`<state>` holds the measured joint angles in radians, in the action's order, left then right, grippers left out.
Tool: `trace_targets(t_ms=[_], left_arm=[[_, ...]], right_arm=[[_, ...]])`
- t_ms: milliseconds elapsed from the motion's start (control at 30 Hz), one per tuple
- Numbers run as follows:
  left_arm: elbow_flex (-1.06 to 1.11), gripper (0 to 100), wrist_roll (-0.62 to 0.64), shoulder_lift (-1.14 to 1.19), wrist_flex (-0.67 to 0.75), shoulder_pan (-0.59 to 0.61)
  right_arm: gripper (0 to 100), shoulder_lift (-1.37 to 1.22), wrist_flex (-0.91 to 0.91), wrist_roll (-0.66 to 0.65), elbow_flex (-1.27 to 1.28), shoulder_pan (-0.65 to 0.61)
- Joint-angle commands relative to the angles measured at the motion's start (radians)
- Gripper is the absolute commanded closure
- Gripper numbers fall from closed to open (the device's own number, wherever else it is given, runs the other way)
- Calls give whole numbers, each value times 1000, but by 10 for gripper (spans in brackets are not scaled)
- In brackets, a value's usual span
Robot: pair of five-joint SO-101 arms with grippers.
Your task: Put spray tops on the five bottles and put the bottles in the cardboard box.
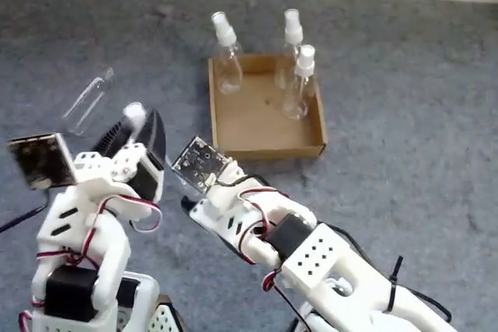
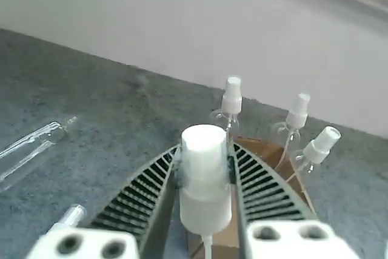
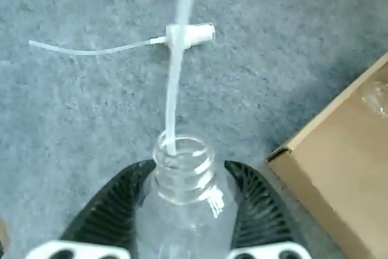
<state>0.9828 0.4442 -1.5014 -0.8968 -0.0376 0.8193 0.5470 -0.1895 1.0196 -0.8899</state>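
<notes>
My left gripper (image 2: 205,153) is shut on a white spray top (image 2: 205,174), held upright; in the high view the top (image 1: 134,111) sits left of the cardboard box (image 1: 257,126). Its thin dip tube (image 3: 174,89) hangs down into the open neck of a clear bottle (image 3: 183,171). My right gripper (image 3: 185,177) is shut on this bottle just below the neck. Three capped bottles (image 1: 226,60) (image 1: 289,52) (image 1: 300,83) stand in the box. One uncapped bottle (image 1: 85,103) lies on the carpet to the left.
A loose spray top (image 3: 189,36) with its tube stretched out lies on the grey carpet beyond the held bottle. The box's corner (image 3: 339,180) is close beside the right gripper. The right arm (image 1: 257,227) crosses the front centre.
</notes>
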Motion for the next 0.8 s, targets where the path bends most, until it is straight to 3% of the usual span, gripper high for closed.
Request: trace_targets(t_ms=[0,300,533,767], left_arm=[[10,955,5,-7,28,-28],[96,955,-20,-7,91,-31],[107,955,-101,-4,86,-137],[124,954,-169,-5,84,-206]], right_arm=[[995,35,-154,98,-8,44],[995,35,-173,155,-12,58],[995,41,-173,155,-13,64],[995,208,-166,152,-5,68]])
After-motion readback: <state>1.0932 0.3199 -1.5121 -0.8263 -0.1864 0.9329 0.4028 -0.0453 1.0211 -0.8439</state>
